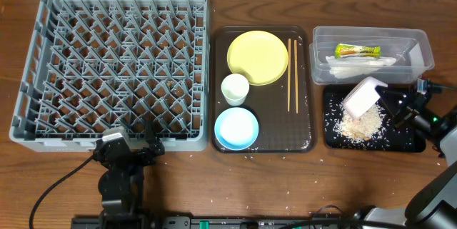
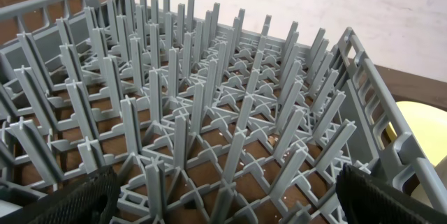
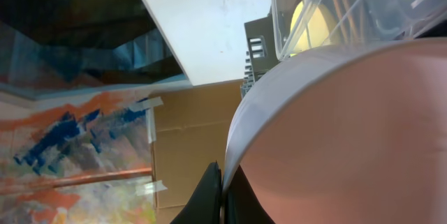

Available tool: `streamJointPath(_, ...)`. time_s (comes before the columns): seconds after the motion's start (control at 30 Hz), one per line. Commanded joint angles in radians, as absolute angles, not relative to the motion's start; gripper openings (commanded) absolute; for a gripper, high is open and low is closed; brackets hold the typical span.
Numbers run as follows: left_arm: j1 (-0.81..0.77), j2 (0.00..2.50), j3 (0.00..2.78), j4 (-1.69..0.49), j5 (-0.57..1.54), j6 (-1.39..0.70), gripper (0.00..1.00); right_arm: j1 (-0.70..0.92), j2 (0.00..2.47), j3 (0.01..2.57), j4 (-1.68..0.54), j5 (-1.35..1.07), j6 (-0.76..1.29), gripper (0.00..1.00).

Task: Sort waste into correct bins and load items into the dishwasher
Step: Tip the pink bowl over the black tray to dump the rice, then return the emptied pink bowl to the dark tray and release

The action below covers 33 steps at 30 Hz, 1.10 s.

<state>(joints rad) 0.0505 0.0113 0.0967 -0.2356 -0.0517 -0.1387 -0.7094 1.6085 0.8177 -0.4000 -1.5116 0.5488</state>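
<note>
At right, the right gripper (image 1: 391,100), pinching the white bowl (image 1: 362,95), is emptying it onto the black tray (image 1: 410,142), racking likely next; the left gripper (image 1: 132,145) is gaping.

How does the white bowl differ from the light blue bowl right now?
The light blue bowl sits upright on the brown tray; the white bowl is tipped over the black tray. The right hand grips the white bowl's rim; nothing touches the blue one. Both are outside the dish rack.

No readable text, print on the snack wrapper (image 1: 357,51) too small to make out
</note>
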Motion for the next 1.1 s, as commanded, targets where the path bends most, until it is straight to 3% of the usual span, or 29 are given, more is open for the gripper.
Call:
streamJointPath(0.0,0.048,0.01,0.08,-0.258,-0.053,-0.148,1.0,-0.712,1.609,0.815,-0.385,-1.523,0.561,0.01)
streamJointPath(0.47,0.048,0.01,0.08,-0.258,-0.053,-0.148,1.0,-0.698,1.608,0.815,-0.274,-1.546,0.566,0.01)
streamJointPath(0.67,0.048,0.01,0.08,-0.258,-0.053,-0.148,1.0,-0.59,1.533,0.818,-0.214,-1.475,0.587,0.01)
streamJointPath(0.87,0.048,0.01,0.08,-0.258,-0.053,-0.148,1.0,-0.336,1.387,0.826,-0.063,-1.357,0.732,0.02)
streamJointPath(1.07,0.048,0.01,0.08,-0.258,-0.053,-0.148,1.0,0.051,1.372,0.891,-0.178,-1.087,0.657,0.01)
